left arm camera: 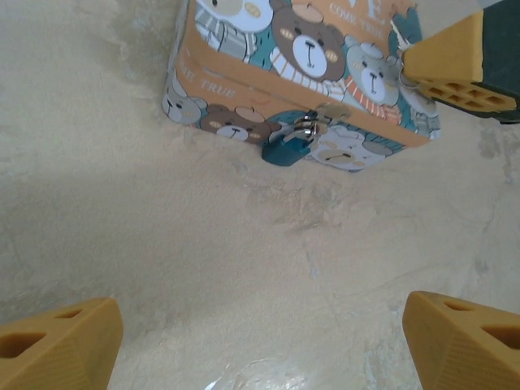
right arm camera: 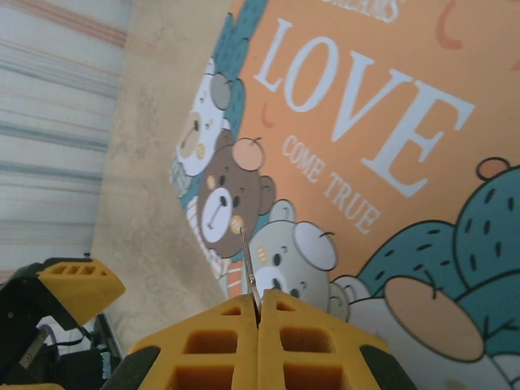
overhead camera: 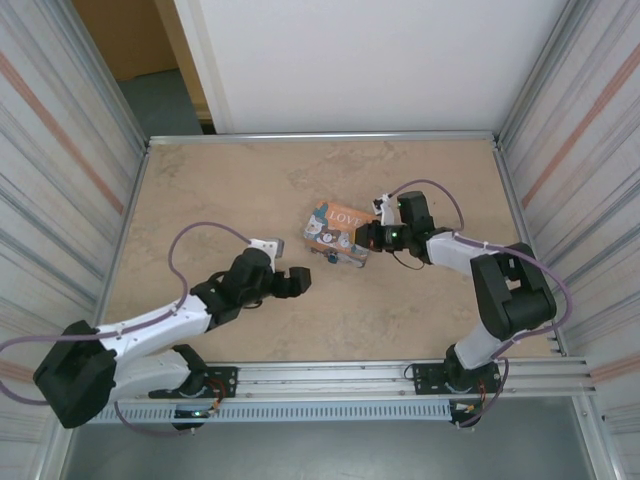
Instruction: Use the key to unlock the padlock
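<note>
**Arm Exterior: Finish and Cabling**

The left arm (overhead camera: 150, 325) and right arm (overhead camera: 505, 295) are built alike, with white link covers between boxy black joint housings. A lavender cable (overhead camera: 432, 183) runs outside each arm in a free loop. In the top view, the black base plates are at 7 and 5 o'clock. The left gripper (left arm camera: 262, 309) and right gripper (right arm camera: 258, 305) carry wedge-shaped orange-yellow fingers (right arm camera: 219, 341), moulded with rectangular pockets and mounted on dark carriers.

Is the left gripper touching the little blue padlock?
Apart. The left wrist view shows bare table between the left gripper and the padlock.
</note>
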### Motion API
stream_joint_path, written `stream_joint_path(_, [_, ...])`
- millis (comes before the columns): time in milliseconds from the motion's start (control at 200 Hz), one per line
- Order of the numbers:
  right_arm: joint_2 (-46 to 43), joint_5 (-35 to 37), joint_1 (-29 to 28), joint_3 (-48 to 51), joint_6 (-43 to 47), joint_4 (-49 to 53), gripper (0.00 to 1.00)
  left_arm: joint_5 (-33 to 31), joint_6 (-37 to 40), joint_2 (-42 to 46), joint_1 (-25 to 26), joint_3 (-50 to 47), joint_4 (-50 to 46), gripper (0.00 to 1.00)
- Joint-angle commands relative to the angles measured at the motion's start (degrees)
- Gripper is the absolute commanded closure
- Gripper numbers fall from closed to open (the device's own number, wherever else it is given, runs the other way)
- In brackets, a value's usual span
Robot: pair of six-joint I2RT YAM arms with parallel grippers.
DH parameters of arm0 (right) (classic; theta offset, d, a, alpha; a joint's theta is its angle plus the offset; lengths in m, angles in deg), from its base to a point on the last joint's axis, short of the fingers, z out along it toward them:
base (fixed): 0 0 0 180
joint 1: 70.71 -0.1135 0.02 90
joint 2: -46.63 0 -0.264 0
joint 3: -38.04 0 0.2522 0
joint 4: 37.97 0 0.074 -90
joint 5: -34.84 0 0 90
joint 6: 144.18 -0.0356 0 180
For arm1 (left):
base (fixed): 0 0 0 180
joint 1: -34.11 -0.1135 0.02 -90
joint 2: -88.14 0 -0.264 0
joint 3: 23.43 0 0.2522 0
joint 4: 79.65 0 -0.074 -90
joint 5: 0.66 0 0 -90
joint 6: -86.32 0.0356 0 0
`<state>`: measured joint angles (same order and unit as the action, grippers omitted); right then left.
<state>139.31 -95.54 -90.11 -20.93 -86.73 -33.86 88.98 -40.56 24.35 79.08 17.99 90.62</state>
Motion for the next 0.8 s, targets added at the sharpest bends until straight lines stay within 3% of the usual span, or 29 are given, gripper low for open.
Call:
stream_joint_path(0, [2.24,-0.58,0.20,-0.87,0.11,-0.90,1.00,1.90,-0.83,-3.18,-0.75,2.78,3.52,0.10])
stream_joint_path(105, [3.47,-0.52,0.10,0.39,0.21,-1.44,1.00,2.21,-1.56,-6.32,-2.03,3.56,4.87,0.09])
stream_joint_path(316, [6.31,-1.61,-0.39,2.70,-0.44,-3.26,1.00,9.78,-4.42,-11.85,-7.40,2.24,14.79,0.15])
stream_joint_path(636, [8.82,-1.37,-2.49,2.81,-2.05,-6.16,1.00,12.65,2.09,-21.52,-7.53,9.73,11.53,0.34])
stream_joint_path(797, [8.62,-1.29,-2.58,2.58,-2.16,-6.17,1.00,12.23,6.64,-25.66,-7.48,13.19,10.65,0.36])
